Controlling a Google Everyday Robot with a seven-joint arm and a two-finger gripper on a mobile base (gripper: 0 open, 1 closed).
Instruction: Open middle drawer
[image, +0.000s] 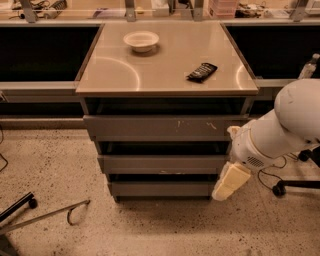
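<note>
White bowl (141, 40) & black pkt (202, 72) on cabinet top (150, 75), well apart.

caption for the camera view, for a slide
Gripper low at the right end of the middle drawer; white bowl and small black object on the cabinet top.
</note>
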